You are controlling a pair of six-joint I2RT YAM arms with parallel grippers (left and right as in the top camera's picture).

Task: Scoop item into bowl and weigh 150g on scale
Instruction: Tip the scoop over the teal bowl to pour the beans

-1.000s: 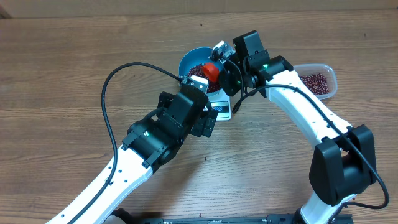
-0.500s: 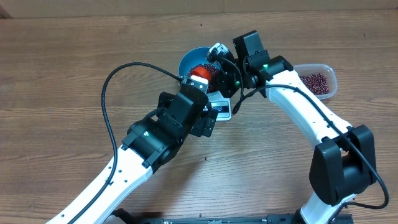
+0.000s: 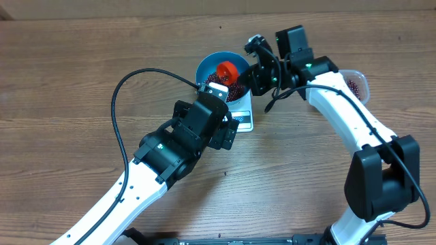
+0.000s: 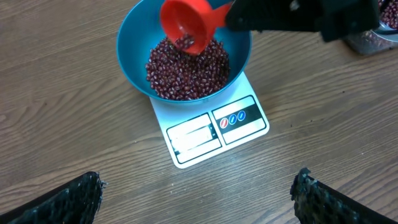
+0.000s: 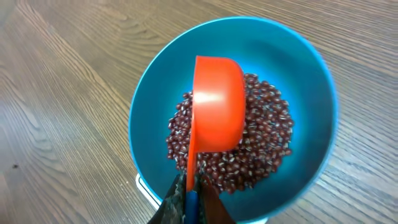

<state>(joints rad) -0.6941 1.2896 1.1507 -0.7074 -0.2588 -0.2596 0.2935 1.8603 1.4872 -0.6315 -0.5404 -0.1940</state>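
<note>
Black left fingers (image 4: 74,199): mine, spread wide apart, empty.
Right fingers (image 5: 188,202): I clamp the small red plastic scoop (image 5: 214,106) by its handle.
Scoop: tilted above the round blue plastic bowl (image 5: 146,118).
Bowl: holds heaped small dark red-brown beans (image 5: 267,134); sits on the flat white rectangular scale (image 4: 214,130).
Scale: on the wooden surface (image 4: 323,124).
</note>
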